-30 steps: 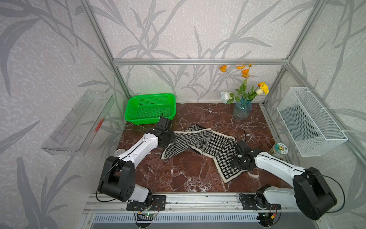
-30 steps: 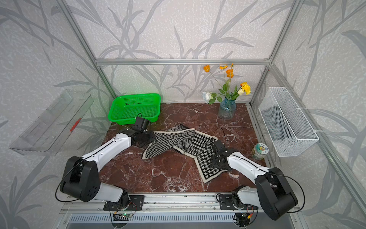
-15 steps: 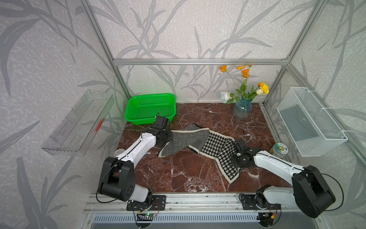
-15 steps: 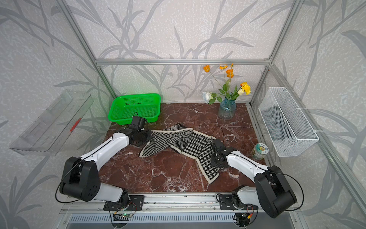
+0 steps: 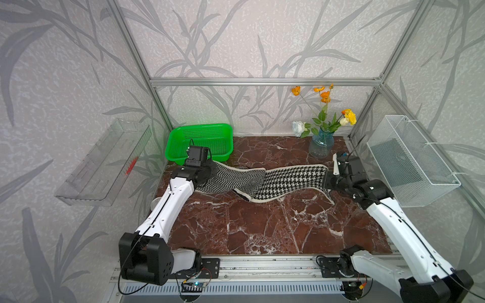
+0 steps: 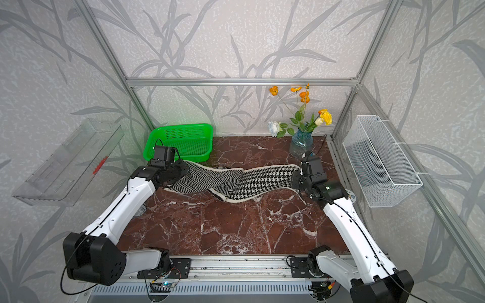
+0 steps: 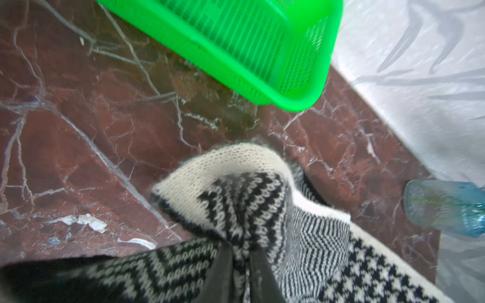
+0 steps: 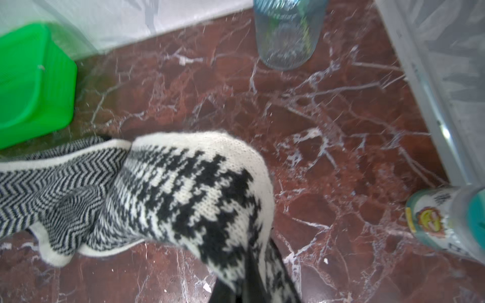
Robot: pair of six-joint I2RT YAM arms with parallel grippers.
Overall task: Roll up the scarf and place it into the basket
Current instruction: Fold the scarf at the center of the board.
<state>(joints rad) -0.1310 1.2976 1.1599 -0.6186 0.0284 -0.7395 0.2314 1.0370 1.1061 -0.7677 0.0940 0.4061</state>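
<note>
Between the closed fingers of the left hand (image 7: 240, 253), a bunched corner of the scarf (image 7: 236, 199) is pinched, its herringbone face outward and its cream border arching over the tips. The right hand (image 8: 245, 265) is likewise clamped on the opposite end, where the houndstooth face shows. In both top views the scarf (image 5: 262, 181) spans the rear half of the bench (image 5: 262, 230) as a long band drawn out between the two hands. The herringbone lies toward the left arm and the houndstooth toward the right, with a twist and a small fold near mid-length where one face turns into the other. Both ends appear raised slightly off the surface while the middle rests on it. The basket (image 5: 199, 129) stands at the rear left corner, just behind the left hand, and appears empty. A vase (image 5: 320, 147) of flowers stands near the right hand. Progress, as judged: only the spreading stage is under way. No roll has been started; the twist is yet to be flattened, the length rolled from one end, and the roll carried into the basket.
</note>
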